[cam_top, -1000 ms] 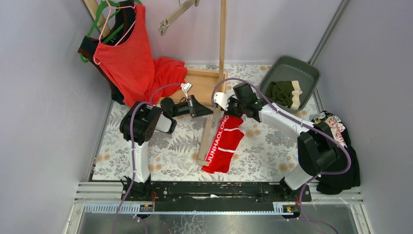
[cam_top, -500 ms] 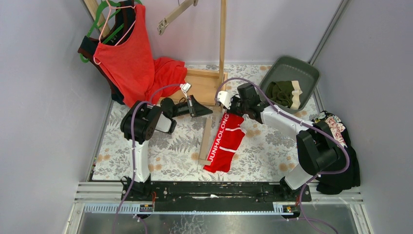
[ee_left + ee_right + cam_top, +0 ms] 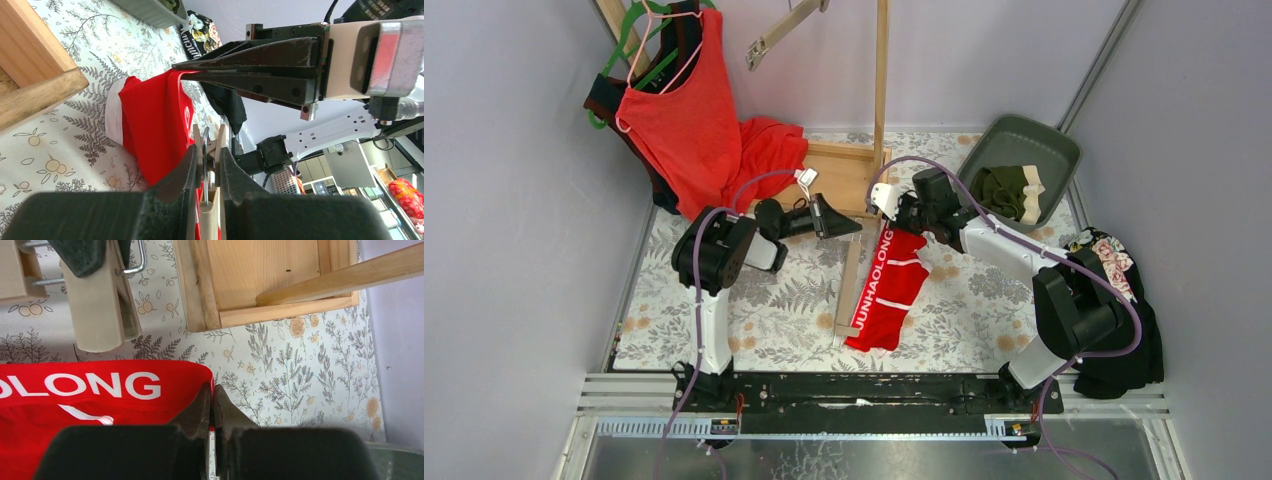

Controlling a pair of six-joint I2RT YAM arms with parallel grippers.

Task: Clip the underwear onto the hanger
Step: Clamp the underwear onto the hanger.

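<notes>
my left tool (image 3: 209,152) squeezing clip (image 3: 97,310) | my right tool (image 3: 212,405) gripping red briefs (image 3: 100,390) beside clip | risk: hem misses clip mouth, slips

Pale grey walls (image 3: 504,260) close in on three sides, evenly lit, with barely a shadow. A cloth printed with ferns and orange blossoms (image 3: 774,300) spreads beneath the jaws of the left gripper (image 3: 852,226). Close beside them, a wooden stand (image 3: 839,170) sends a slim post (image 3: 882,70) up against the back wall.
</notes>
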